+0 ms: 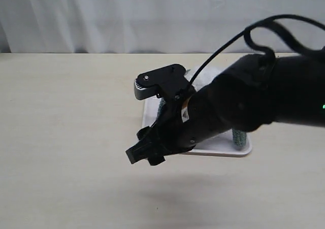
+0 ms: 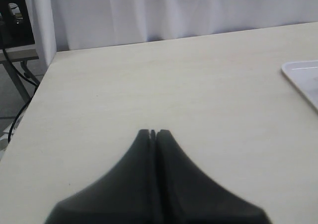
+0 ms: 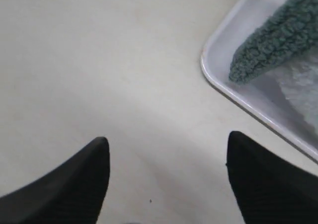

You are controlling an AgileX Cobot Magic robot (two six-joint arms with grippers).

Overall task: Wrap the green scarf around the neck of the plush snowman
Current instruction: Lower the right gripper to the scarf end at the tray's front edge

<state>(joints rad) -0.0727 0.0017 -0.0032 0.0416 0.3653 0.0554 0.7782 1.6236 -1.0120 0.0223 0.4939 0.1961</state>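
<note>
The green scarf (image 3: pixel 271 37) lies in a white tray (image 3: pixel 218 80), one rounded end near the tray's corner. In the exterior view only bits of the scarf (image 1: pixel 238 136) show past my right arm. Beside the scarf is a blurred patch of white fluff from the plush snowman (image 3: pixel 300 92); the arm hides the rest of it and its neck. My right gripper (image 3: pixel 166 139) hangs open over bare table just outside the tray's corner, with nothing between its fingers. In the exterior view that gripper (image 1: pixel 138 146) is left of the tray. My left gripper (image 2: pixel 153 132) is shut and empty, held well above the table.
The white tray (image 1: pixel 223 149) sits right of the table's middle, largely covered by my right arm and its black cable (image 1: pixel 218 48). A tray corner (image 2: pixel 300 74) shows in the left wrist view. White curtains hang behind the table's far edge.
</note>
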